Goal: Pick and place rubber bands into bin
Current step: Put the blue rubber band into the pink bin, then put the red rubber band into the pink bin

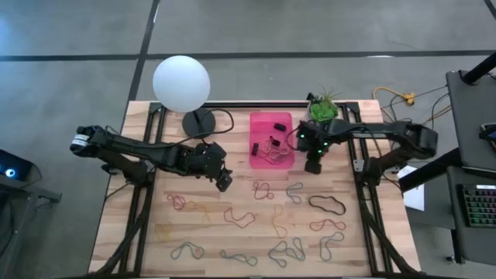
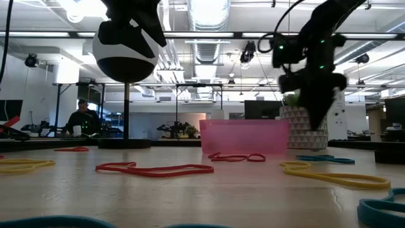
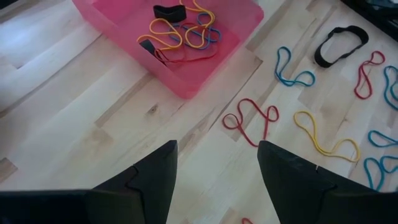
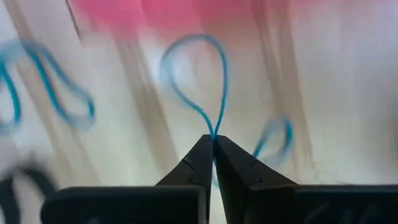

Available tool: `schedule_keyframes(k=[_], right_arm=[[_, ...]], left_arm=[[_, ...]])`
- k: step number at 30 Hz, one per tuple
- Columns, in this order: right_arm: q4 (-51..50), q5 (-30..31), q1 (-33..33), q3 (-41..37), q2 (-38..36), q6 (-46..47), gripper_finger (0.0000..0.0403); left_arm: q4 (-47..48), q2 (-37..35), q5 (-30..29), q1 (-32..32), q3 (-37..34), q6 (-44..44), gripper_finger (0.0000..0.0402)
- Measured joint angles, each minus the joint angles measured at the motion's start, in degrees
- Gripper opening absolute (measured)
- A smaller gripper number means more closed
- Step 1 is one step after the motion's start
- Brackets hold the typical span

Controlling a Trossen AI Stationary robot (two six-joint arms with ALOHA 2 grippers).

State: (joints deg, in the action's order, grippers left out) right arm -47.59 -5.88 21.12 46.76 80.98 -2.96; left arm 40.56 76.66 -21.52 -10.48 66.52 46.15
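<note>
The pink translucent bin (image 1: pixel 271 139) stands at the table's far middle and also shows in the left wrist view (image 3: pixel 186 74) and the low view (image 2: pixel 243 136). Several rubber bands (image 3: pixel 180 31) lie inside it. Many more rubber bands (image 1: pixel 263 188) lie loose on the near half of the table. My right gripper (image 1: pixel 313 165) is just right of the bin, shut on a blue rubber band (image 4: pixel 193 68). My left gripper (image 1: pixel 223 181) is open above bare wood by the bin's near-left corner and holds nothing (image 3: pixel 217 149). My right gripper (image 4: pixel 213 140) pinches the blue band between its two fingertips where the band's strands cross (image 4: pixel 213 132). One loop (image 4: pixel 186 56) stands out beyond the fingertips and a smaller loop (image 4: pixel 277 137) shows beside one finger. Whether the band is clear of the table, I cannot tell.
A lamp with a white globe (image 1: pixel 180 84) and black base (image 1: pixel 199 122) stands left of the bin. A white pot with a green plant (image 1: pixel 324 111) stands to the bin's right, behind my right arm. A black band (image 1: pixel 327 204) and others are scattered toward the near edge.
</note>
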Motion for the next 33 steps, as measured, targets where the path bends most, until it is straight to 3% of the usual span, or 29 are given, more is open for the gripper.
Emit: schedule_keyframes(k=[5, 10, 16, 20, 24, 28, 33], right_arm=[[-6.30, -0.29, -2.05, 3.37, -9.58, 8.48, 0.0008], [-1.15, 0.04, -4.11, 9.38, -13.34, 16.85, 0.0008], [9.72, 0.17, -4.52, 16.75, -6.60, 19.91, 0.0008], [10.13, 3.71, -3.97, 22.49, 2.13, 19.89, 0.0014], [6.57, 5.23, -3.73, 27.41, 10.67, 17.49, 0.0051], [0.29, 7.71, -4.86, 31.33, 16.39, 14.77, 0.0113], [-0.69, 9.11, -7.33, 32.63, 16.14, 6.49, 0.0191]], left_arm=[[0.11, 0.00, 0.00, 0.02, 0.00, -0.02, 0.0208], [0.15, 0.00, 0.00, 0.02, 0.00, -0.07, 0.0208], [0.17, 0.00, 0.00, 0.02, 0.00, -0.09, 0.0208], [0.49, 0.00, 0.00, 0.02, -0.04, -0.09, 0.0208], [2.19, 0.00, -0.01, 0.00, -0.11, 1.81, 0.0208], [6.51, 0.00, 0.08, -0.21, -0.11, 6.32, 0.0208], [16.77, 0.00, -0.26, -1.26, -0.11, 14.97, 0.0208]])
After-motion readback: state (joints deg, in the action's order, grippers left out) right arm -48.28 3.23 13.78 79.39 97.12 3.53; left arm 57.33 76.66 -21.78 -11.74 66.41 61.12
